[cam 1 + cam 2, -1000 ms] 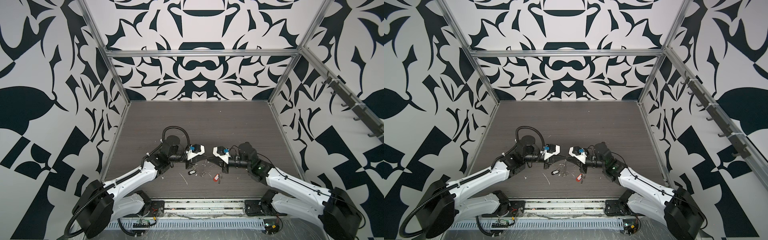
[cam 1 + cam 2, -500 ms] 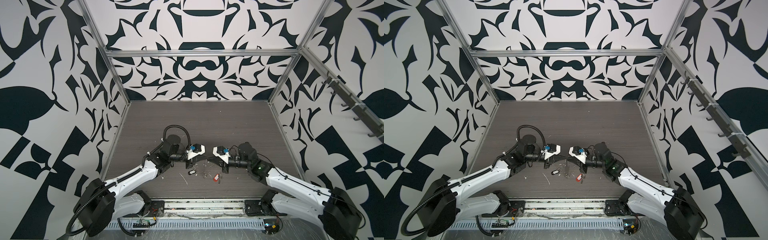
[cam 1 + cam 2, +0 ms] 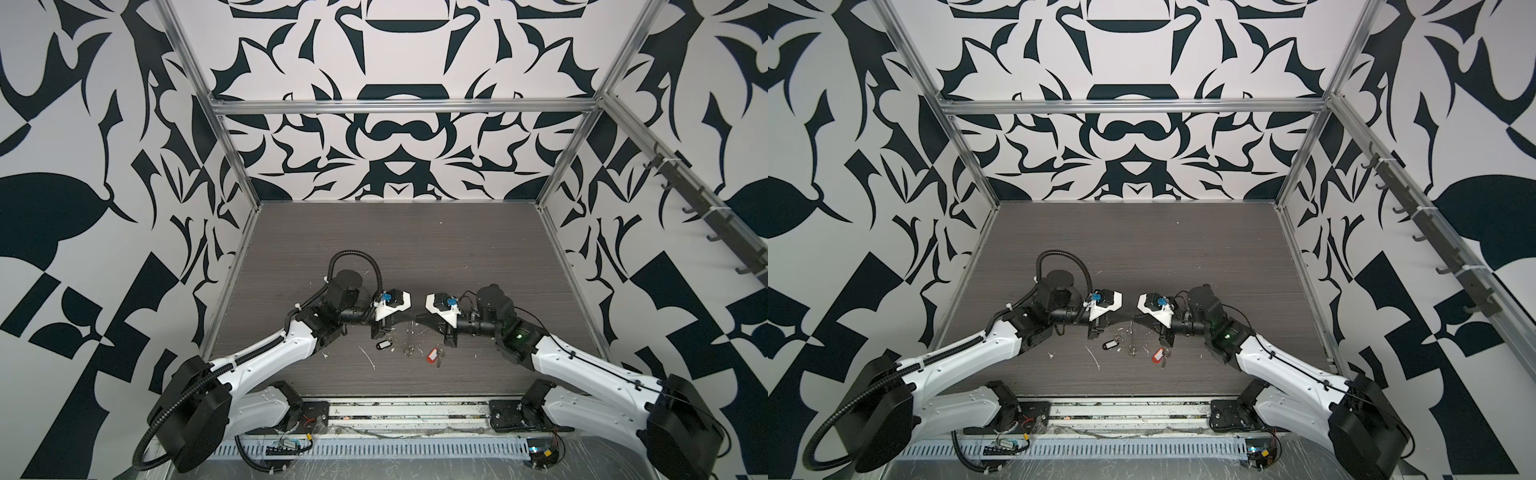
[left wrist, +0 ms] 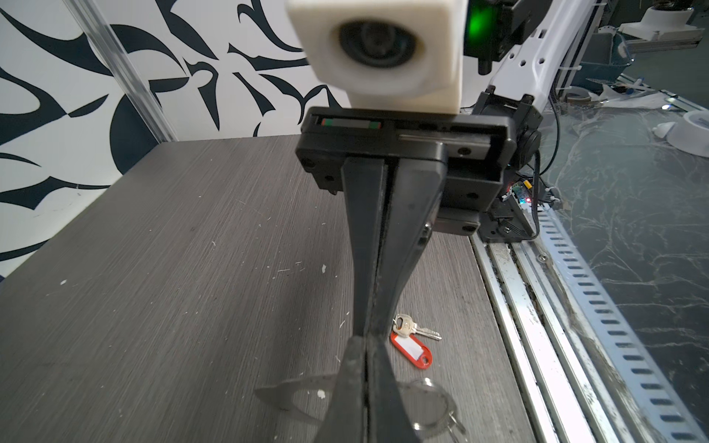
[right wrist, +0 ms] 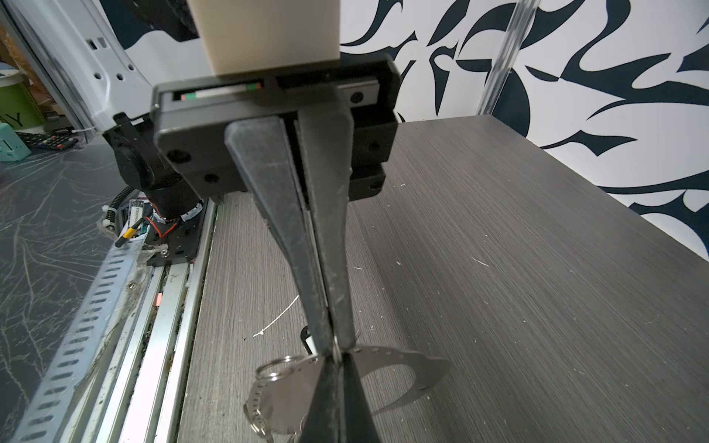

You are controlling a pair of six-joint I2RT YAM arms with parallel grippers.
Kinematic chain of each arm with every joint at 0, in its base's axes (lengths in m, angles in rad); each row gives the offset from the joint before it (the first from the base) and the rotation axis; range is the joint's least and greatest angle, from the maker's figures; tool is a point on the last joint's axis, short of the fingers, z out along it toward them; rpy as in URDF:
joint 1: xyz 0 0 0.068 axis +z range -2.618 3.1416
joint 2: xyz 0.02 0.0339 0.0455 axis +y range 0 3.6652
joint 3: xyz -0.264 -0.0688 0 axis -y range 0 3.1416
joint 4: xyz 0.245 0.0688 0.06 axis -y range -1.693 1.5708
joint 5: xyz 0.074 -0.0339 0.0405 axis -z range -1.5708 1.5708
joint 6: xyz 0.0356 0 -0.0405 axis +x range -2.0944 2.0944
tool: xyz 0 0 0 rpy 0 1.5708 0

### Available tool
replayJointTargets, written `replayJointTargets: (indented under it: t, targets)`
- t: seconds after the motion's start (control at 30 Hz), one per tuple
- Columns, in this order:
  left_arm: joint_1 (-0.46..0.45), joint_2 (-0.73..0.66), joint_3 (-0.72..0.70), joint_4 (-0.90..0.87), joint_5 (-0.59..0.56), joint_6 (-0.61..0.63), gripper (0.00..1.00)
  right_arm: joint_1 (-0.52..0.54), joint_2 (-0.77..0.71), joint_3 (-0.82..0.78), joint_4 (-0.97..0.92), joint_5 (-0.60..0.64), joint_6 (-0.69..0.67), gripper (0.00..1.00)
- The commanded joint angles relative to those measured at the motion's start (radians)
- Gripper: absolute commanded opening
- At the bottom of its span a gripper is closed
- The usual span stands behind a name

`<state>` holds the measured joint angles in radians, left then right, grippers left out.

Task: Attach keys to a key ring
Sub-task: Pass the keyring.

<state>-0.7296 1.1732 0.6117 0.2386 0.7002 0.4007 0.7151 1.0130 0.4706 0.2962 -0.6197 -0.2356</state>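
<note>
Keys with black tag (image 3: 384, 345) and keys with red tag (image 4: 412, 351) lie among white scraps (image 3: 368, 363), lower centre; left gripper (image 4: 365, 344) and right gripper (image 5: 337, 358) both pinch the key ring (image 5: 383, 352).

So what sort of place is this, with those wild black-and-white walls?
Most likely a robot test booth: black-and-white patterned wall panels on a silver metal frame box in a grey wood-grain table, and two white-and-black robot arms are mounted on its front rail.

table (image 4: 153, 268): matt wood-grain | key ring (image 5: 387, 354): shiny metal | keys (image 4: 406, 326): silver metal | tag (image 4: 412, 351): glossy red plastic
</note>
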Motion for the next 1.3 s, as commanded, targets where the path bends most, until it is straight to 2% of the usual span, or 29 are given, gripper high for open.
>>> replayJointTargets:
  t: [0.0, 0.03, 0.1, 0.13, 0.23, 0.3, 0.5, 0.77, 0.9, 0.97, 1.03, 1.1, 1.17, 1.27]
  targets:
    - [-0.002, 0.007, 0.028, -0.009, 0.001, 0.004, 0.0, 0.006, -0.024, 0.045, 0.063, -0.018, -0.005, 0.0]
    - [-0.002, 0.008, 0.024, 0.001, -0.003, 0.002, 0.0, 0.006, -0.024, 0.043, 0.068, -0.012, -0.003, 0.0]
    - [-0.002, 0.006, 0.012, 0.036, -0.032, -0.013, 0.0, 0.006, -0.03, 0.03, 0.088, 0.01, -0.008, 0.12]
    - [-0.001, 0.002, -0.002, 0.068, -0.05, -0.024, 0.0, 0.005, -0.034, 0.013, 0.117, 0.037, -0.007, 0.21]
    - [-0.001, -0.022, -0.052, 0.197, -0.086, -0.084, 0.0, 0.004, -0.044, -0.054, 0.244, 0.162, 0.025, 0.43]
    - [-0.001, -0.043, -0.092, 0.289, -0.087, -0.113, 0.0, -0.002, -0.045, -0.085, 0.309, 0.223, 0.04, 0.5]
    - [-0.001, -0.1, -0.187, 0.483, -0.104, -0.172, 0.0, -0.016, -0.047, -0.151, 0.431, 0.286, 0.077, 0.54]
    - [-0.001, -0.139, -0.32, 0.819, -0.163, -0.288, 0.0, -0.016, -0.01, -0.238, 0.625, 0.364, 0.14, 0.65]
    - [-0.001, -0.141, -0.356, 0.925, -0.183, -0.334, 0.0, -0.017, 0.002, -0.234, 0.623, 0.358, 0.217, 0.66]
    - [-0.001, -0.13, -0.381, 1.005, -0.204, -0.363, 0.0, -0.016, -0.002, -0.229, 0.592, 0.4, 0.286, 0.66]
    - [-0.001, -0.117, -0.4, 1.076, -0.228, -0.387, 0.0, -0.016, -0.017, -0.228, 0.539, 0.498, 0.368, 0.66]
    - [-0.001, -0.106, -0.415, 1.119, -0.258, -0.4, 0.0, -0.016, -0.04, -0.222, 0.448, 0.654, 0.47, 0.68]
    - [-0.001, -0.095, -0.415, 1.126, -0.28, -0.403, 0.0, -0.016, -0.063, -0.193, 0.258, 0.87, 0.61, 0.72]
    - [0.001, -0.086, -0.395, 1.105, -0.29, -0.389, 0.0, -0.016, -0.08, -0.154, 0.022, 0.957, 0.734, 0.69]
